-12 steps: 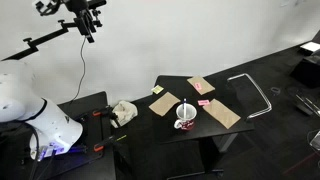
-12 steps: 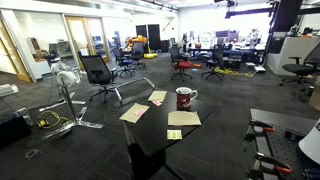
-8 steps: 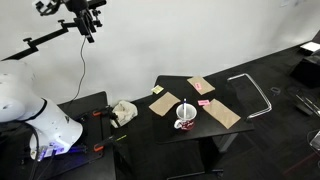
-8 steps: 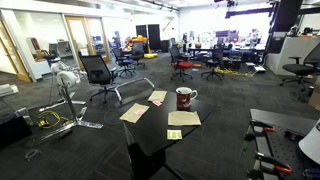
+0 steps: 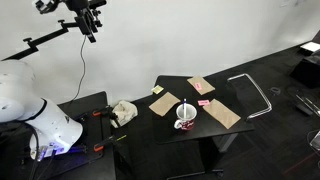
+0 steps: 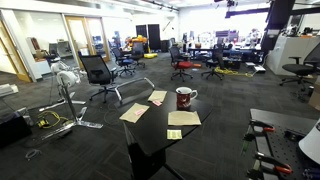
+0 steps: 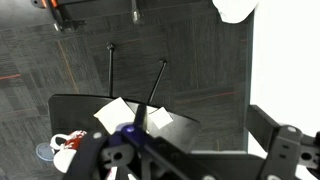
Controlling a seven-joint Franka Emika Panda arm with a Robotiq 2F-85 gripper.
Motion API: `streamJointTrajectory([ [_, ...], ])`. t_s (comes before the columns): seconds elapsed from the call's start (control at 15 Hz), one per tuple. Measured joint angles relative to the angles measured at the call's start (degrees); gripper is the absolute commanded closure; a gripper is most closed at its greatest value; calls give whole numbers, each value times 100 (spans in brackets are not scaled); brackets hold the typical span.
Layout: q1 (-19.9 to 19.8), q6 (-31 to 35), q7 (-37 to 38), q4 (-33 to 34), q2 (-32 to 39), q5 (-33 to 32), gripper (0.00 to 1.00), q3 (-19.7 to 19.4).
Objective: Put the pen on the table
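The pen (image 5: 188, 109) is a pale thin stick standing in the white-and-red mug (image 5: 185, 120) on the small black table (image 5: 186, 92). The mug (image 6: 185, 98) and table (image 6: 158, 132) show in both exterior views. My gripper (image 5: 90, 30) hangs high up at the far left, well away from the table, and holds nothing. In the wrist view its fingers (image 7: 190, 160) are spread wide with nothing between them, and the table (image 7: 80, 105) and mug (image 7: 66, 145) lie far below.
Brown paper pieces (image 5: 222, 113) and a small pink item (image 5: 204, 102) lie on the table. A lower black bench (image 5: 85, 108) with tools and a white cloth (image 5: 123, 111) stands beside it. A metal chair frame (image 5: 255, 95) and office chairs (image 6: 98, 72) stand around.
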Motion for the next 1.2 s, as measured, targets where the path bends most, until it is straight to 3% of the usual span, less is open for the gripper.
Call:
streamJointTrajectory([
  [0.53, -465, -17, -1474, 265, 64, -1003, 0, -1100],
  [1.2, -453, -17, -4342, 789, 1033, -1500, 0, -2315],
])
